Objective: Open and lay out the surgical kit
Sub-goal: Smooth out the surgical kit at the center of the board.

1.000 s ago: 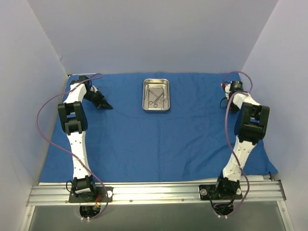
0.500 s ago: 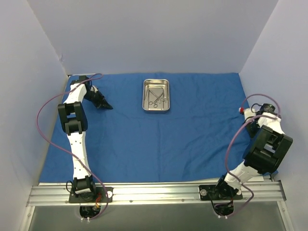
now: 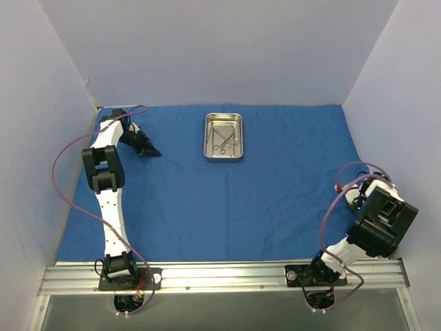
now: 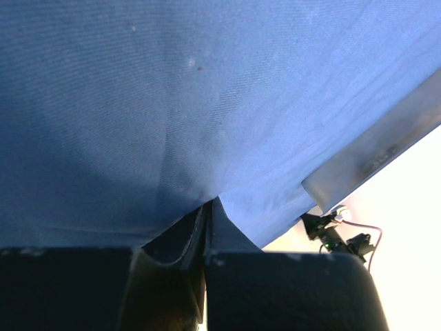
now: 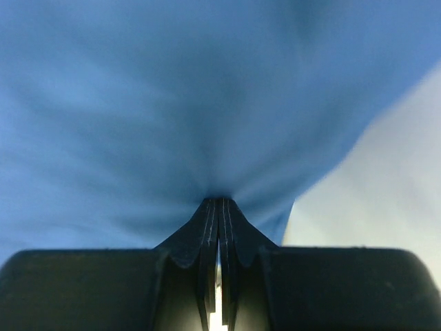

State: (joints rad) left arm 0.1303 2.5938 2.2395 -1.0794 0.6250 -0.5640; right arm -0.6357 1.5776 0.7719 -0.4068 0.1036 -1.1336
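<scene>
Across the tabletop (image 3: 386, 254): royal-blue cloth wrap (image 3: 207, 200) is spread open and wrinkled, covering nearly the whole surface from the back wall to the rail at my bases.
Upper centre of the top view: steel tray (image 3: 206, 138) sits on the cloth with its long side running front to back, well apart from both my arms.
Tray contents: thin silvery scissor-like instruments (image 3: 222, 141) lie inside; I cannot count them.
Left arm: reaches to the upper left of the top view, with the tip down on the cloth near its far left corner.
Left fingers (image 4: 209, 210): pressed together and clamped on a pinch of the cloth. Creases run in to the tips, and the cloth's edge and a grey strip show at the right of the wrist view.
Right arm: folded low at the lower right of the top view, at the cloth's right border.
Right fingers (image 5: 215, 210): together, gripping the cloth close to its edge. The fabric puckers into the tips, and a pale surface shows beyond the edge at right. This view is blurred.
</scene>
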